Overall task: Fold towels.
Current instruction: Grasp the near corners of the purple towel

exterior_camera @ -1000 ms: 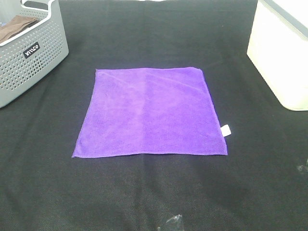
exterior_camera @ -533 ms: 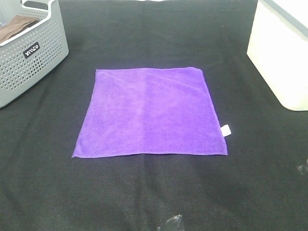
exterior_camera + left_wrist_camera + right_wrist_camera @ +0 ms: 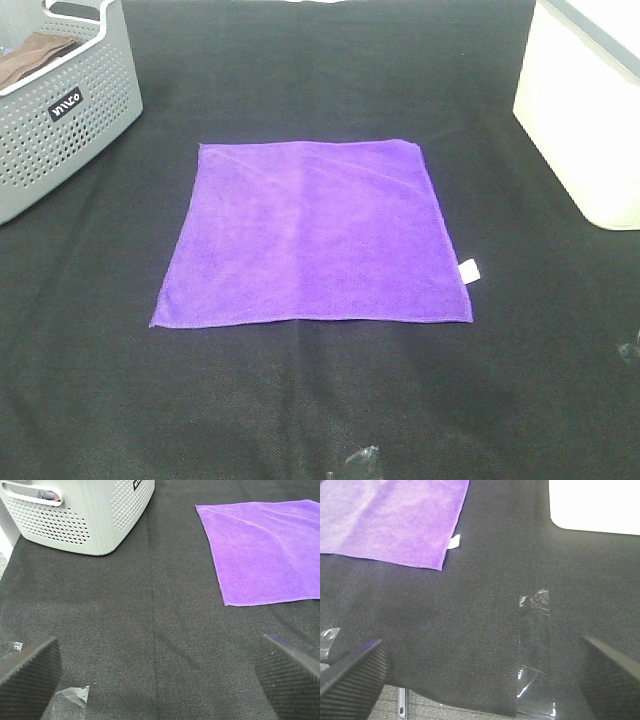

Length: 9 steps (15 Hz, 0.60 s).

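Note:
A bright purple square towel [image 3: 315,235] lies flat and unfolded on the black table cover, with a small white tag [image 3: 467,270] at its right edge. It also shows in the left wrist view [image 3: 265,550] and in the right wrist view [image 3: 390,517], where the tag [image 3: 455,541] sticks out. Neither arm shows in the exterior high view. My left gripper [image 3: 155,677] is open and empty over bare cover, short of the towel's near left corner. My right gripper [image 3: 480,675] is open and empty near the table's front edge, short of the near right corner.
A grey perforated basket [image 3: 60,110] with a brown cloth [image 3: 30,55] inside stands at the back left. A white bin [image 3: 585,110] stands at the back right. Clear tape strips [image 3: 535,645] lie on the cover near the front edge; another scrap [image 3: 358,462] lies at front centre.

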Tool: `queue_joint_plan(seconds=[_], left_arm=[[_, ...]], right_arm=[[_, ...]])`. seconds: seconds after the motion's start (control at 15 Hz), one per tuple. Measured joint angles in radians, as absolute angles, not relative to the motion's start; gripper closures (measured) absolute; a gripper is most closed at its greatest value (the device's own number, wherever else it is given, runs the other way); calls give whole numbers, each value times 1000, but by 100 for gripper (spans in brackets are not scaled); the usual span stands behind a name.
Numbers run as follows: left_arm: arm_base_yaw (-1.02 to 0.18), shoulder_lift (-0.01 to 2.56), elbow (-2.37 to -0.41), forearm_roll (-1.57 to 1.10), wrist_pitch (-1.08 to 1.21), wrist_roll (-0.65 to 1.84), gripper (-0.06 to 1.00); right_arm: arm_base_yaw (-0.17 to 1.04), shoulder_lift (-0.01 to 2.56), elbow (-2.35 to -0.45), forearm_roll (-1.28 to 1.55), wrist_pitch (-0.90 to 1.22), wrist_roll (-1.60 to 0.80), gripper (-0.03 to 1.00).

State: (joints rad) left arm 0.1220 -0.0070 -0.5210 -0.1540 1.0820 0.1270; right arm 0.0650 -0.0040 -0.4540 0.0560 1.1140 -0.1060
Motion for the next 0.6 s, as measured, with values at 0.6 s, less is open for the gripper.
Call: queue_joint_plan(seconds=[0.6], left_arm=[[122,-7,-521,-154,1082,127,-4]], right_arm=[[65,-4,-454,64,1114,-106,1]])
